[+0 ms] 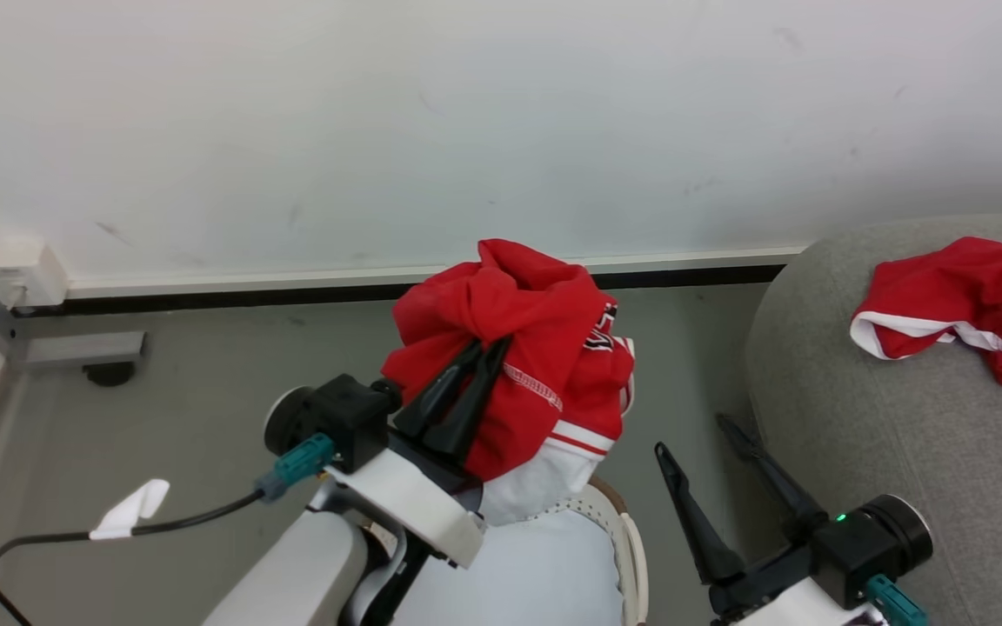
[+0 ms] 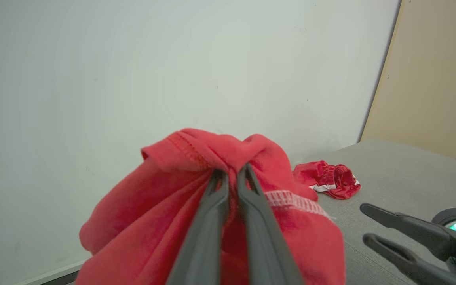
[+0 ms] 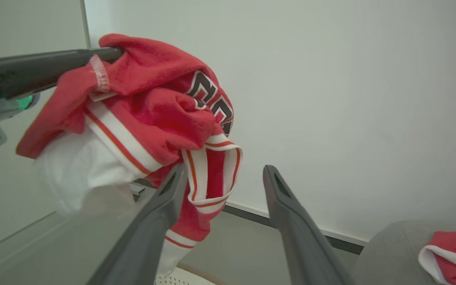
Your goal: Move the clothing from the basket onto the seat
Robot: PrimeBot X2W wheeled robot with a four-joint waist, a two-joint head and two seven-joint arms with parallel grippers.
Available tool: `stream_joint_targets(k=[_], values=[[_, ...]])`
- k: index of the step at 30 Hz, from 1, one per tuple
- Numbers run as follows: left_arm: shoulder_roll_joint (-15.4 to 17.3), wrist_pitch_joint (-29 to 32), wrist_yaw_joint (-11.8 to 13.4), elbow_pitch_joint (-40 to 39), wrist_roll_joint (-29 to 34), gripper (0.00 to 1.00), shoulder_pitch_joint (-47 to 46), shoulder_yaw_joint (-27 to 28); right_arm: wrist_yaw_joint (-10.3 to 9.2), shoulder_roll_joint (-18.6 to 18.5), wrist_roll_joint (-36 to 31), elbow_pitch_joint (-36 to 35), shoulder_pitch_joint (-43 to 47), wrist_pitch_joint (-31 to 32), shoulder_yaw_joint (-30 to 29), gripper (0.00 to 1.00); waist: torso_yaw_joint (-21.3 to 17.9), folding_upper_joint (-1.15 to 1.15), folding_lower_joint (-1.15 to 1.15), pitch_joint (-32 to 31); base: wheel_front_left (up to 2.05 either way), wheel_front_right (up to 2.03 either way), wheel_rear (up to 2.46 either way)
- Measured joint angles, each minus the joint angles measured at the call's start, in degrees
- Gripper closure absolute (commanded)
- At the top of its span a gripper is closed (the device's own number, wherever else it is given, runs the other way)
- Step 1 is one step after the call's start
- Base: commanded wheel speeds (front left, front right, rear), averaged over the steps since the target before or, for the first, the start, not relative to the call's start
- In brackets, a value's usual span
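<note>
My left gripper [image 1: 488,346] is shut on the red jersey [image 1: 523,348], which hangs bunched in the air above the basket [image 1: 627,543]; black-and-white lettering shows on the jersey [image 3: 160,107] in the right wrist view. The fingers [image 2: 212,206] pinch a fold of the jersey [image 2: 180,206]. The red shorts [image 1: 971,304] with white trim lie crumpled on the grey seat [image 1: 858,417] at the right. My right gripper [image 1: 697,435] stands open and holds nothing, between the basket and the seat. The basket's brown rim and perforated wall show under the jersey.
A pale blue-white pad [image 1: 527,565] lies in the basket below the jersey. A white wall [image 1: 466,130] with a dark skirting strip runs behind. A metal frame foot [image 1: 83,352] stands at the left, and a black cable [image 1: 118,530] crosses the grey floor.
</note>
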Motion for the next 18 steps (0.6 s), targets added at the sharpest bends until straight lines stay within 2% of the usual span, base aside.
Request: stream_joint_targets(k=[11, 18], values=[[-2.3, 0.5, -1.4, -0.9, -0.4, 1.0, -0.1, -3.9, 0.0, 0.1, 0.8, 10.1, -5.6, 0.0, 6.1, 0.0, 4.2, 0.0, 0.0, -0.4, 0.0, 0.0, 0.0], [-3.3, 1.5, -2.5, -1.6, -0.9, 1.0, 0.3, -7.1, 0.0, 0.5, 2.2, 15.9, -7.6, 0.0, 7.9, 0.0, 7.9, 0.0, 0.0, -1.6, 0.0, 0.0, 0.0]])
